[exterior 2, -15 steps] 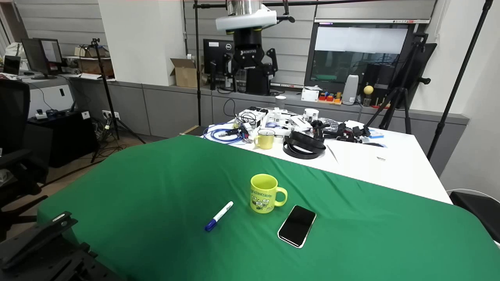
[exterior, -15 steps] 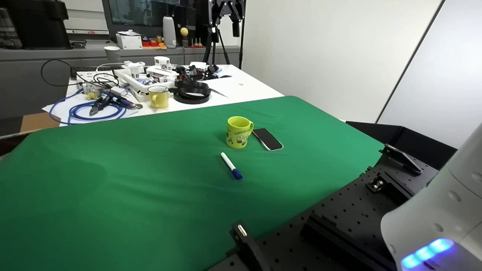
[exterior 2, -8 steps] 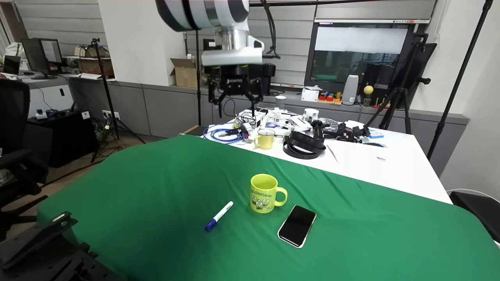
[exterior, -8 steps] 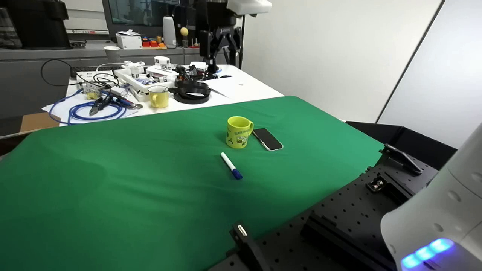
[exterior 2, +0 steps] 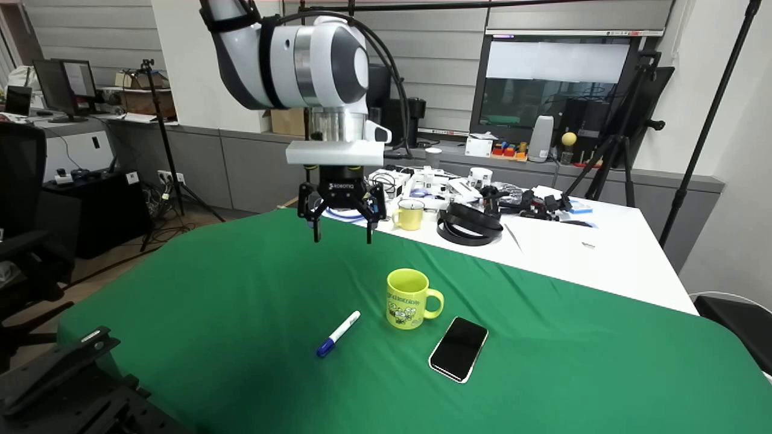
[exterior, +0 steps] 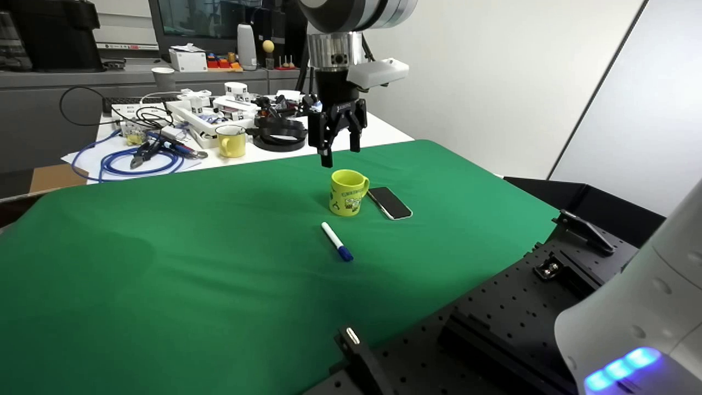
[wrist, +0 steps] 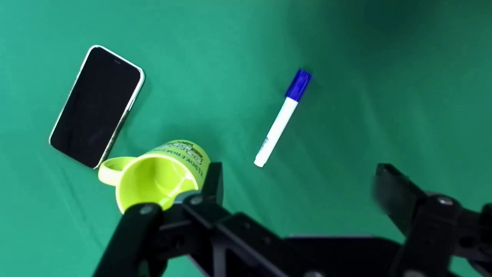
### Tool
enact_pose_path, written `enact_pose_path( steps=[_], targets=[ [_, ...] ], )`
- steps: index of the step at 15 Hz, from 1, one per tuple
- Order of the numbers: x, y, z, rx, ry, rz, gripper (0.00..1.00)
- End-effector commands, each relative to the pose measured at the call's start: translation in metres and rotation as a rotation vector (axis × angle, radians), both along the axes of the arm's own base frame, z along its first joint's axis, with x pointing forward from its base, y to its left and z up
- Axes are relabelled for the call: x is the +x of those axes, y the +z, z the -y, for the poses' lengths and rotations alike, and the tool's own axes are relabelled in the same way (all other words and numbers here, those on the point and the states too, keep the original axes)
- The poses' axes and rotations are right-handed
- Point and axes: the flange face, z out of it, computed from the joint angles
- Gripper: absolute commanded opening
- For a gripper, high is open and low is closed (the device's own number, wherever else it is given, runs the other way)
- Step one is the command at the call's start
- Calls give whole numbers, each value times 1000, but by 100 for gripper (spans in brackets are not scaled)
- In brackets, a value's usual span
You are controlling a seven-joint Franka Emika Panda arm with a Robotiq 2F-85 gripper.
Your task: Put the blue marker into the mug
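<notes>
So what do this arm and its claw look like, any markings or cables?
The arm is white with grey covers, black bands and a silvery wrist section; black cables loop along it. The claw is black, two-fingered, lettered ROBOTIQ.

- In an exterior view I look slantwise down over the counter (exterior: 192, 274) to its far edge, the arm's base (exterior: 647, 312) past the right edge.
- In an exterior view I face that far edge too, a black mount (exterior 2: 78, 398) by the counter's left corner.
- My wrist view looks steeply down from nearest, the gripper (wrist: 301, 182) along its bottom.
- All three share the mug (exterior 2: 405, 304), the blue marker (exterior 2: 339, 333) and the phone (exterior 2: 458, 349); both exterior views, the white table (exterior 2: 609, 265).
</notes>
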Motion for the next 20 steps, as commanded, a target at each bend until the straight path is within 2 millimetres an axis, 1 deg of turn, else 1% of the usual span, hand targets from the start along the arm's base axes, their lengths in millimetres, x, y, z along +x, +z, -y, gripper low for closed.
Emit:
enact_pose_path(
  steps=[1,4,5,7,8,10,14,16,20],
  targets=[
    [1,1,0,0,-1,0,100],
    [1,1,0,0,-1,1,100],
    [4,-3,3,1,-28,7,100],
    [11,-19,11,36,-146,34,100],
    [13,-30,14,35,-199,33,100],
    [15,-60,24,33,-286,26,100],
    [18,-118,39,21,-363,-6,100],
    [21,-138,38,17,-373,-34,100],
    [26,-159,25,34,-376,-46,100]
  ],
)
